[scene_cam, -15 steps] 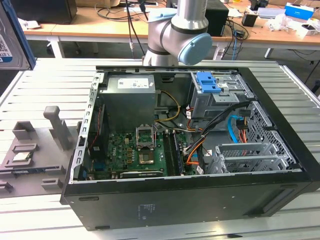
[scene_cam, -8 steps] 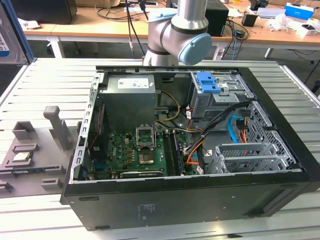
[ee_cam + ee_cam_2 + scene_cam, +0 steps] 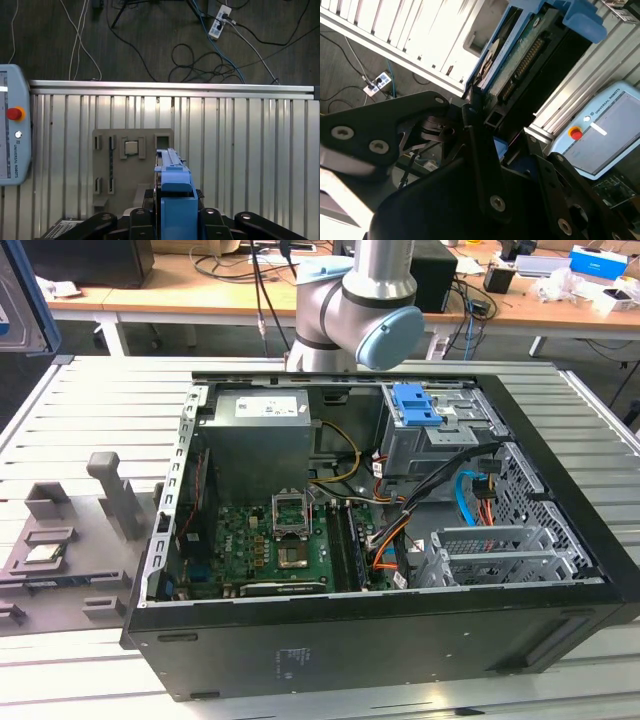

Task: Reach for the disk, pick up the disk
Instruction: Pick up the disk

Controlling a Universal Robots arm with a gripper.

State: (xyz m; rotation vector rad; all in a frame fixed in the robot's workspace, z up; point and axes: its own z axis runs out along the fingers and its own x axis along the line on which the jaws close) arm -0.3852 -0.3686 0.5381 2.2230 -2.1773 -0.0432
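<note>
**Silver disk point(image 3: 167, 157) clamped in the gripper point(image 3: 173, 202)**

Blue bracket foremost, the disk stood edge-on between the clenched fingers point(image 3: 476, 135) in both wrist views, held clear of the slatted aluminium table point(image 3: 250, 150) beyond it. A grey holder plate point(image 3: 115, 170) lay on those slats, with a teach pendant point(image 3: 12, 135) beside it. The open computer case point(image 3: 400, 630) sat well apart.

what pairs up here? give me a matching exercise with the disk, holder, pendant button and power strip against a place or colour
1 disk
2 holder
3 pendant button
4 power strip

a red
b on the floor
c lying on the table
d held in the end effector

Pairs: 1-d, 2-c, 3-a, 4-b
</note>
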